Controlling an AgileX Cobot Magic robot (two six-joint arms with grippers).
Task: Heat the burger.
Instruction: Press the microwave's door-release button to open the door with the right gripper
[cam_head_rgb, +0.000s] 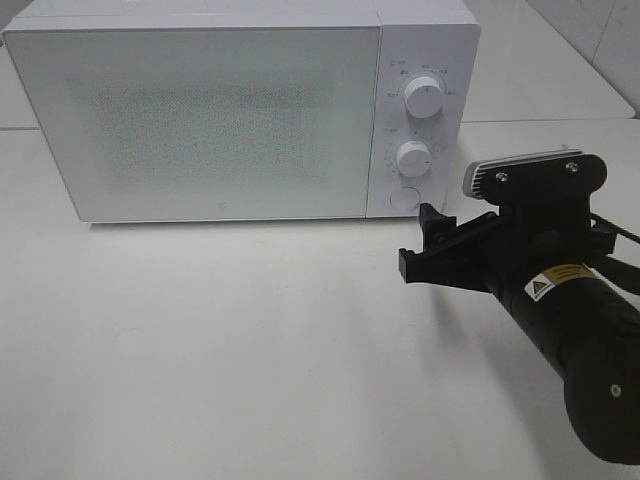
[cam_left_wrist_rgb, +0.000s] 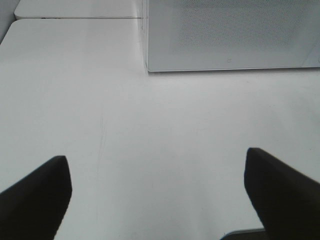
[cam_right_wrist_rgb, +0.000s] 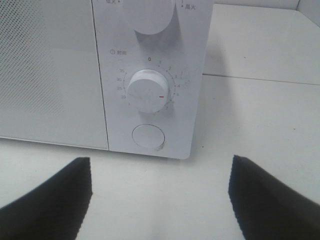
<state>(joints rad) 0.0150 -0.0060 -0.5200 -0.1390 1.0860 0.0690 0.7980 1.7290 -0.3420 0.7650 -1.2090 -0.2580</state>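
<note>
The burger is out of view in all three views. A white microwave (cam_head_rgb: 210, 110) stands at the back of the table with its door shut. Its panel carries an upper knob (cam_head_rgb: 424, 98), a lower timer knob (cam_head_rgb: 413, 158) and a round door button (cam_head_rgb: 404, 197). My right gripper (cam_head_rgb: 425, 245) is open and empty, just in front of and below the button. In the right wrist view the timer knob (cam_right_wrist_rgb: 146, 90) and button (cam_right_wrist_rgb: 148, 136) lie ahead between the open fingers (cam_right_wrist_rgb: 55, 197). My left gripper (cam_left_wrist_rgb: 157, 200) is open and empty over bare table; its arm is not seen in the high view.
The microwave's lower left corner (cam_left_wrist_rgb: 148, 69) shows in the left wrist view. The white table (cam_head_rgb: 220, 340) stretches in front of the microwave. A table seam and tiled wall lie at the back right (cam_head_rgb: 590, 60).
</note>
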